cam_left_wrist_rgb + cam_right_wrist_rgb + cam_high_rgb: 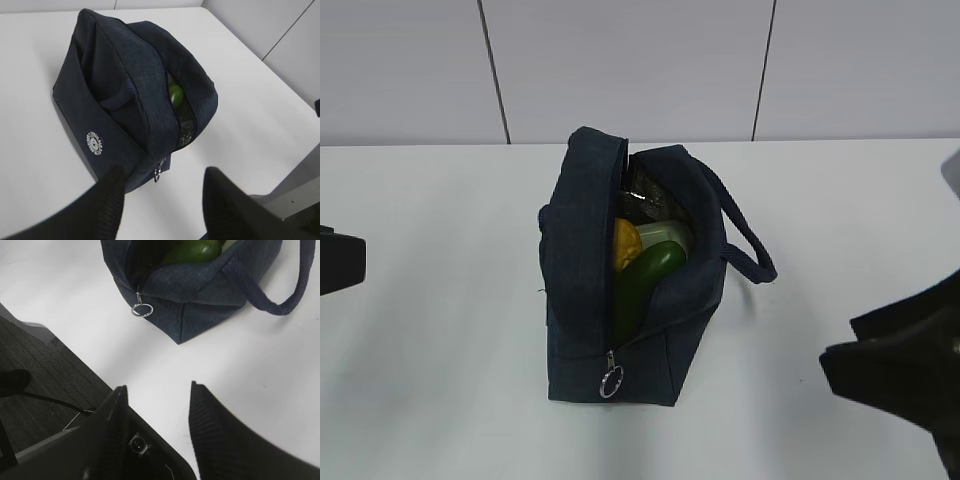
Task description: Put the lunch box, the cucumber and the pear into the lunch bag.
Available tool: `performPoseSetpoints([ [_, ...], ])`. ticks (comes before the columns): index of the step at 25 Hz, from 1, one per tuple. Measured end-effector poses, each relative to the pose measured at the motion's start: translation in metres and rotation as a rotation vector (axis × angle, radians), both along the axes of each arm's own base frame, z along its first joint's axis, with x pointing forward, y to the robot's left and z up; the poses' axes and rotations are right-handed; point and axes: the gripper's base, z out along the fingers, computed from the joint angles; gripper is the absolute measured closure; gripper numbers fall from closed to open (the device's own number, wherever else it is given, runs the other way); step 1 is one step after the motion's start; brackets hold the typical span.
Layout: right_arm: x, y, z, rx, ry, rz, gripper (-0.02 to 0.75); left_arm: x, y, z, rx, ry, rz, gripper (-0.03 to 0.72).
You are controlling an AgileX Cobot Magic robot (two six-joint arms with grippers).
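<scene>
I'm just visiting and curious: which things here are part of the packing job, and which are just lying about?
Part of the job: lunch bag, unzipped; inside it, cucumber, pear, lunch box.

Just lying about: nothing besides the white table itself.

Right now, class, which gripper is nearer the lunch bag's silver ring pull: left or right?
Right, by a narrow margin. The left gripper hovers off to the left of the bag, open. The right gripper sits nearer the ring pull, over bare table, also open, beside the lunch bag.
</scene>
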Motion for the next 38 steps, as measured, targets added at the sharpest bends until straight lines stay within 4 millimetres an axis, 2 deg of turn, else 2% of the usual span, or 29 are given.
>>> performPoseSetpoints([
  [6, -0.014, 0.002, -0.028, 0.161, -0.014, 0.029, 0.417, 0.005, 0.0, -0.001, 0.026, -0.024, -0.01, 0.377],
  [14, -0.022, 0.01, -0.053, 0.318, -0.107, 0.145, 0.419, 0.039, -0.012, -0.026, 0.088, 0.033, -0.1, 0.377],
  [18, -0.015, 0.011, -0.07, 0.283, -0.15, 0.128, 0.419, 0.054, -0.017, -0.04, 0.127, 0.043, -0.138, 0.377],
  [22, 0.0, 0.015, -0.09, 0.22, -0.109, 0.079, 0.419, 0.064, -0.018, -0.049, 0.156, 0.041, -0.153, 0.377],
  [27, 0.013, 0.022, -0.12, 0.1, -0.028, 0.098, 0.419, 0.068, -0.021, -0.049, 0.126, 0.026, -0.158, 0.377],
  [30, 0.014, 0.026, -0.13, 0.098, 0.036, 0.121, 0.419, 0.069, -0.022, -0.047, 0.093, 0.022, -0.145, 0.377],
  [32, 0.014, 0.03, -0.133, 0.134, 0.097, 0.098, 0.419, 0.069, -0.022, -0.046, 0.084, 0.023, -0.141, 0.377],
  [38, 0.02, 0.035, -0.125, 0.227, 0.169, 0.006, 0.419, 0.068, -0.023, -0.046, 0.078, 0.028, -0.154, 0.377],
])
